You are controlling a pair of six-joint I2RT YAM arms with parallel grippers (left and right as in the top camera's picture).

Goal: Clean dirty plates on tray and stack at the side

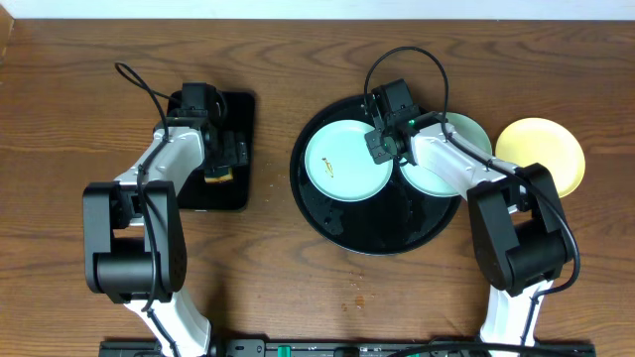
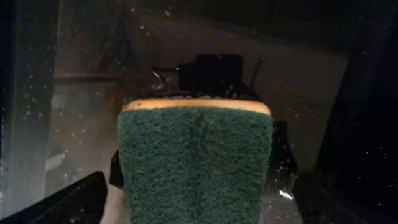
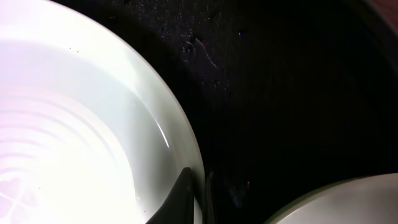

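A pale blue-white plate [image 1: 342,164] with a small brown smear lies in the left half of the round black tray [image 1: 372,230]. My right gripper [image 1: 380,149] is shut on this plate's right rim; in the right wrist view the plate [image 3: 74,124] fills the left side and the gripper [image 3: 196,196] pinches its edge. A second pale plate [image 1: 451,169] lies at the tray's right side, partly under my right arm. The pale yellow plate [image 1: 541,154] rests on the table to the right. My left gripper [image 1: 226,154] is open around a green sponge [image 2: 196,165].
A smaller rectangular black tray [image 1: 213,149] at the left holds the sponge [image 1: 218,178]. Both arm bases stand at the table's front edge. Cables loop above each wrist.
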